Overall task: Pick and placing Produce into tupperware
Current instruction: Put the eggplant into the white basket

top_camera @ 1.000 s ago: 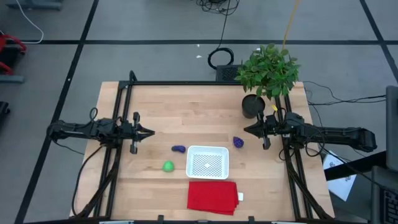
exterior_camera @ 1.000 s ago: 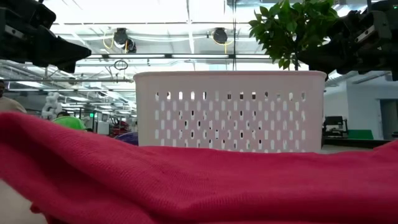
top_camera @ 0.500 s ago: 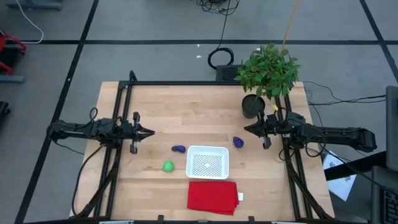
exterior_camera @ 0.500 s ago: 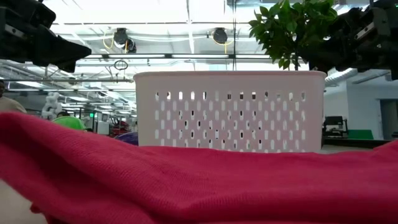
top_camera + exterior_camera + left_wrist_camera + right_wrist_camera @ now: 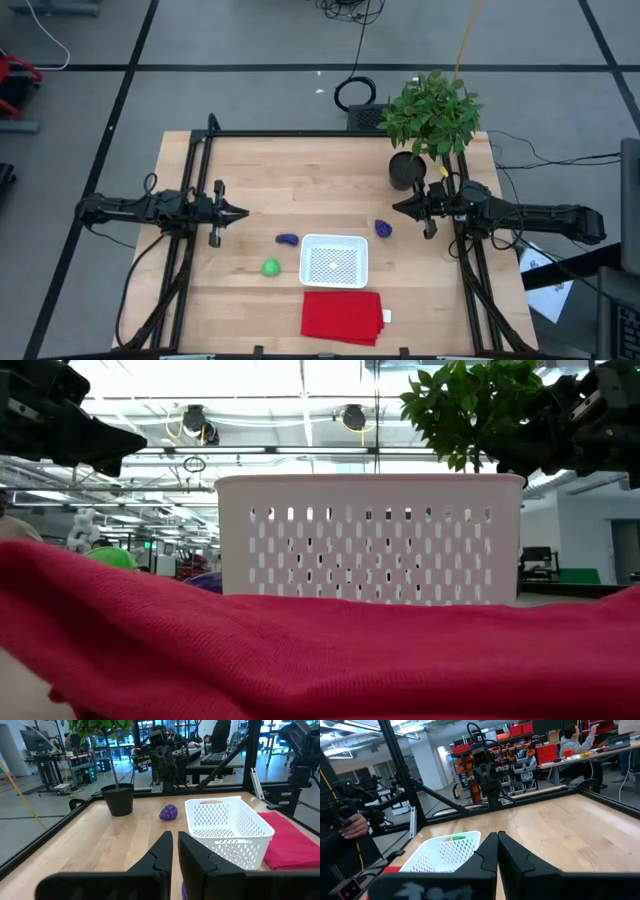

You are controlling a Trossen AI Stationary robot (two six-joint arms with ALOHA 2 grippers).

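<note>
Closed right tool (image 5: 497,838), white tupperware (image 5: 444,854) (green behind), wooden table (image 5: 570,827)

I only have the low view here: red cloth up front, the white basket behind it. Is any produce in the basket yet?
Observer: No. From above, the tupperware is empty; all three pieces sit on the table.
Operator: Where are the purple ones?
Observer: One purple piece lies just off the basket's left side, the other purple piece off its far right corner. Neither touches it.
Operator: And the green ball?
Observer: The green ball sits left of the basket, nearer the front edge than the purple one beside it.
Operator: Which claw is closer to a piece?
Observer: The right claw, shut, near the right purple piece. The left claw is shut too.
</note>
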